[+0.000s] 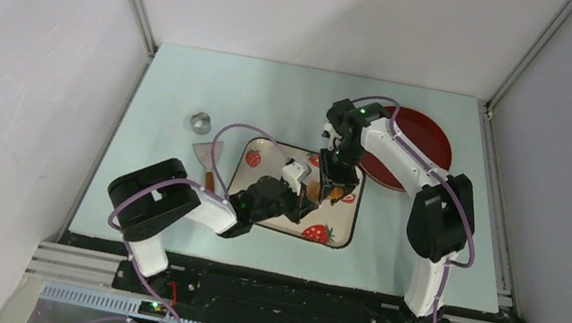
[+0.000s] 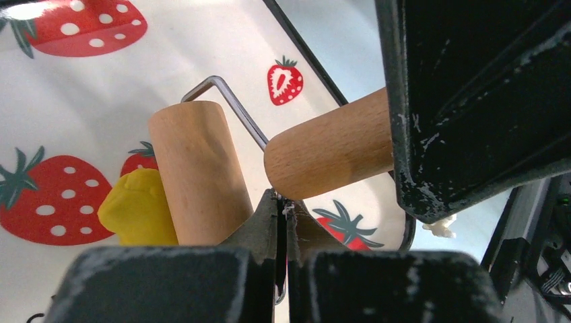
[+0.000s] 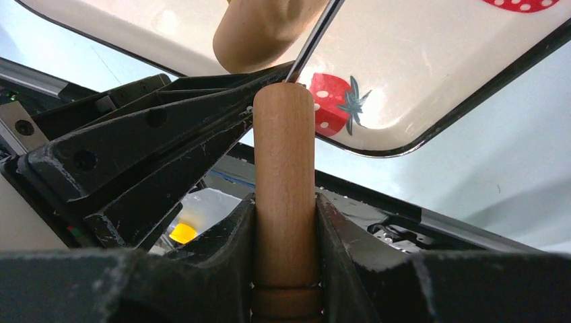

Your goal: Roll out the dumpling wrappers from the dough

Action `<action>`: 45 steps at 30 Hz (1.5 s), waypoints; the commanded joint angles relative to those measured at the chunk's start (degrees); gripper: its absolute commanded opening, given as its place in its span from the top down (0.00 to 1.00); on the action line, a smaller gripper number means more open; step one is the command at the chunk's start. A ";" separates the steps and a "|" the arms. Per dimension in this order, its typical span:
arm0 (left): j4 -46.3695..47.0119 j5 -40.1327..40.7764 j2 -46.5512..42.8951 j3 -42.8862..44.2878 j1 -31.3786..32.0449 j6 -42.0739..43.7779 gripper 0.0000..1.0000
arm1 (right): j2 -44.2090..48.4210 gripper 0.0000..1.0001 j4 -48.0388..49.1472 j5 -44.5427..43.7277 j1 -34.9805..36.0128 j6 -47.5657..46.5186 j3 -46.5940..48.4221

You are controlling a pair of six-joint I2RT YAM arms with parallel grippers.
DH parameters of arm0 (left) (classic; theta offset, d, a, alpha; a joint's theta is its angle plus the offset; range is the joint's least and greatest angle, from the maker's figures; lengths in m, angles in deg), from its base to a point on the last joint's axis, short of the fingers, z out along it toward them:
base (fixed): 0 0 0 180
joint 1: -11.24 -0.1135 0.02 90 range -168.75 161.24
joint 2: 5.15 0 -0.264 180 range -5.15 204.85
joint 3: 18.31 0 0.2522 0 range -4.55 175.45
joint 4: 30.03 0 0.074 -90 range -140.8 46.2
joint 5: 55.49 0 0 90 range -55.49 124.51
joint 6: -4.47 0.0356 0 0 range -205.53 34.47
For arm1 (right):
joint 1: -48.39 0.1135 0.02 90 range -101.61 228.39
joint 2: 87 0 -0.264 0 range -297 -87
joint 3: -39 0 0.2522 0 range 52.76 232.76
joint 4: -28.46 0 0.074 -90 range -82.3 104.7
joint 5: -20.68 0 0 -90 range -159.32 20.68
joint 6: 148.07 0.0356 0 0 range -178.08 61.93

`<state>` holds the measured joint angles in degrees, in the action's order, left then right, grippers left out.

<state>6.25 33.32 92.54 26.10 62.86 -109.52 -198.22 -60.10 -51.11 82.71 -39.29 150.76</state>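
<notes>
A bright yellow dough lump [image 2: 138,208] lies on the strawberry-print tray [image 2: 87,101], touching the left side of a wooden roller [image 2: 198,171]. A bent wire joins the roller to its wooden handle [image 3: 284,175]. My right gripper [image 3: 284,215] is shut on that handle and stands over the tray in the top view [image 1: 334,183]. My left gripper [image 2: 283,202] is shut, its tips pressed together just under the handle's end, low over the tray's middle [image 1: 306,205]. No flat wrapper discs are in view.
A red plate [image 1: 424,137] sits at the back right behind the right arm. A small metal ring cutter [image 1: 200,121] and a scraper [image 1: 205,152] lie on the table left of the tray [image 1: 349,226]. The two grippers are close together.
</notes>
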 commanded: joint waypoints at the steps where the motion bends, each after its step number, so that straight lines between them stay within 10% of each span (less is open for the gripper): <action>1: 3.56 0.88 0.55 0.85 -0.09 -1.44 1.00 | -2.51 1.00 6.55 0.74 1.79 2.19 -2.11; 15: -1.49 -1.48 -11.87 5.28 -0.29 3.85 1.00 | 3.05 1.00 -2.99 -2.01 2.58 3.14 14.30; 45: 4.80 -1.27 0.23 -0.32 -3.38 -4.52 1.00 | -10.05 1.00 0.85 2.96 2.86 1.10 8.91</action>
<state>6.11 29.27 92.73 26.69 59.87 -112.08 -204.19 -66.46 -52.83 83.57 -38.48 160.46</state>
